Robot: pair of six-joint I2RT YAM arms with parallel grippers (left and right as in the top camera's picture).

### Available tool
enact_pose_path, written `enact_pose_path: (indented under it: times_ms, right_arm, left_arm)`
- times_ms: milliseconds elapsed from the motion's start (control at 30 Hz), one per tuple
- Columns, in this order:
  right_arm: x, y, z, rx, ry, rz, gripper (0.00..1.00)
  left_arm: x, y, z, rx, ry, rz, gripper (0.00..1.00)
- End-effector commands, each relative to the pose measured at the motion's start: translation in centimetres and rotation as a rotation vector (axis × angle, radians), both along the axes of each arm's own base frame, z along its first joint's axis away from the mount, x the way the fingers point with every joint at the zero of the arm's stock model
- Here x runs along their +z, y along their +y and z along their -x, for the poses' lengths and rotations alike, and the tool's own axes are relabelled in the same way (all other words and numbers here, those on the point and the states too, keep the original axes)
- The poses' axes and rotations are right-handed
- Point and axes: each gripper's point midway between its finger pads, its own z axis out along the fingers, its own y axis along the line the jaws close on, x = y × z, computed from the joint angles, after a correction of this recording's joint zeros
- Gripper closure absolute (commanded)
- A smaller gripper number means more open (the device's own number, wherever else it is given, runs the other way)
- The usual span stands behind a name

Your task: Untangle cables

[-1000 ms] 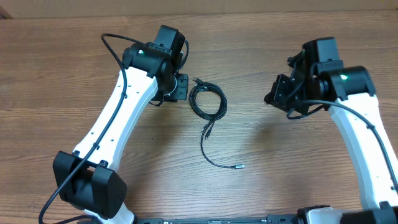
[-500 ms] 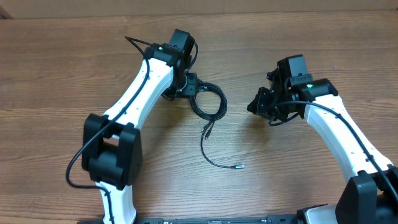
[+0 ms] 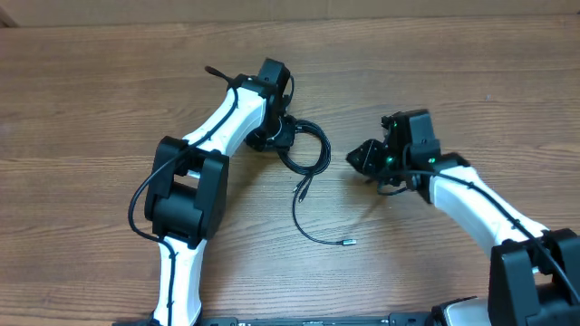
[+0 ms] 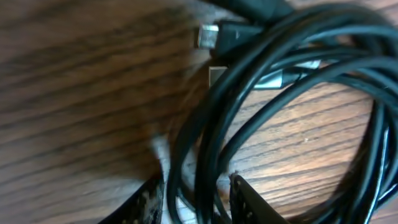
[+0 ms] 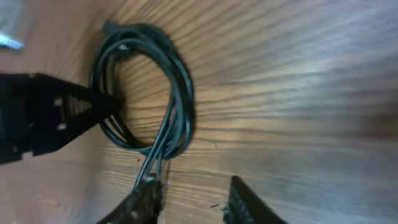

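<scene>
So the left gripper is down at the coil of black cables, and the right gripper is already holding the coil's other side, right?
Not quite. The right gripper holds nothing: the right wrist view shows it open, with nothing between its fingers, short of the coil of black cables. The left gripper is indeed down at the coil.

Lab bench: robot arms, wooden table

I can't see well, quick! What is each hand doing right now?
Left hand: open, with cables between its fingers.
Right hand: open, holding nothing.
</scene>
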Motion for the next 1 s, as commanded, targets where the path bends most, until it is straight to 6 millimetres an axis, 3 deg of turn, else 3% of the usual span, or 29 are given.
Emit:
enact_pose_path:
  times_ms: [0,133,233,367,433,600,700,833,967]
  right_arm:
    - [-0.9,1.1,0.5,0.02,-0.032,-0.01,0.62]
    - [-0.6,1.9,0.0,0.034,-0.096,-0.021,0.62]
    - [-0.6,1.6,-0.5,0.018,-0.116,0.003,0.63]
    - [-0.6,1.5,-0.5,0.014,-0.117,0.01,0.63]
    - [-0.6,1.4,-0.5,0.011,-0.118,0.014,0.62]
    - [-0.5,1.5,-0.7,0.01,-0.129,0.012,0.62]
    - [-0.5,1.5,-0.7,0.01,-0.129,0.012,0.62]
    - [-0.5,1.4,-0.7,0.01,-0.128,0.012,0.62]
    - [-0.5,1.4,-0.7,0.01,-0.126,0.013,0.61]
  left_arm:
    - [-0.4,-1.5,0.3,-0.054,0.022,0.063,0.65]
    - [-0.4,-1.9,-0.6,-0.139,-0.036,0.077,0.67]
    - [-0.3,-2.1,-1.1,-0.17,-0.067,0.083,0.62]
    - [-0.3,-2.1,-1.1,-0.169,-0.067,0.083,0.4]
    - [-0.3,-1.9,-1.2,-0.168,-0.071,0.07,0.4]
    - [-0.5,-1.3,-1.4,-0.163,-0.082,0.033,0.59]
    - [-0.6,-1.3,-1.3,-0.165,-0.079,0.032,0.62]
    - [-0.5,-1.6,-1.1,-0.185,-0.08,0.038,0.81]
    - [-0.5,-1.6,-1.2,-0.221,-0.089,0.039,0.91]
